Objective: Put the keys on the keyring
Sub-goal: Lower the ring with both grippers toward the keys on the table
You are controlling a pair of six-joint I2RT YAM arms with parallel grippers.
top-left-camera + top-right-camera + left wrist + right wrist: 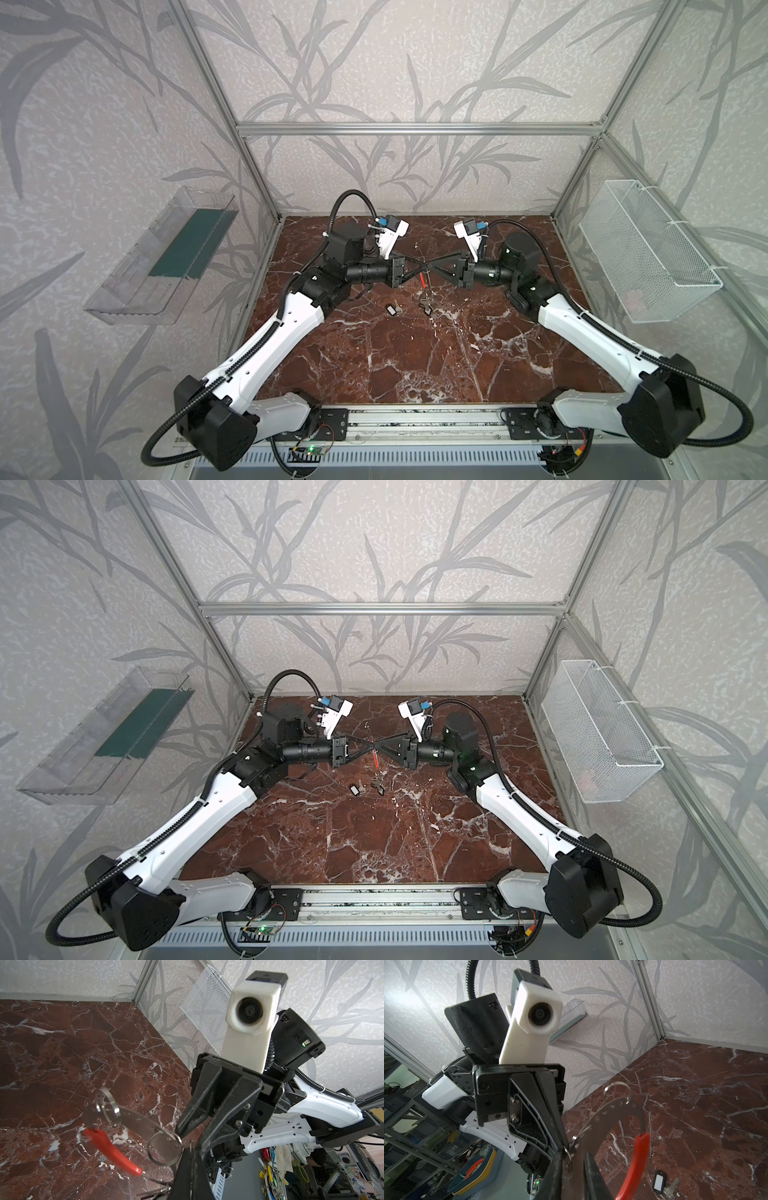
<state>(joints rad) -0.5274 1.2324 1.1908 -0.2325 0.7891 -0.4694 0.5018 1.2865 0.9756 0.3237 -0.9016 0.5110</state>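
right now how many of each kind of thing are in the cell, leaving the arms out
keyring: 1
tagged keys: 2 for sure, 1 on the marble; the second hangs from the keyring, a clump too small to split
clear wall tray: 1
white mesh basket: 1
total: 5

Leaf-patterned grey walls (415, 62), red-brown marble tabletop (415, 353), aluminium frame (415, 128), white mesh basket (631, 249), clear shelf (124, 291).

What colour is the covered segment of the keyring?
Bright red; the keyring shows it best in the right wrist view.
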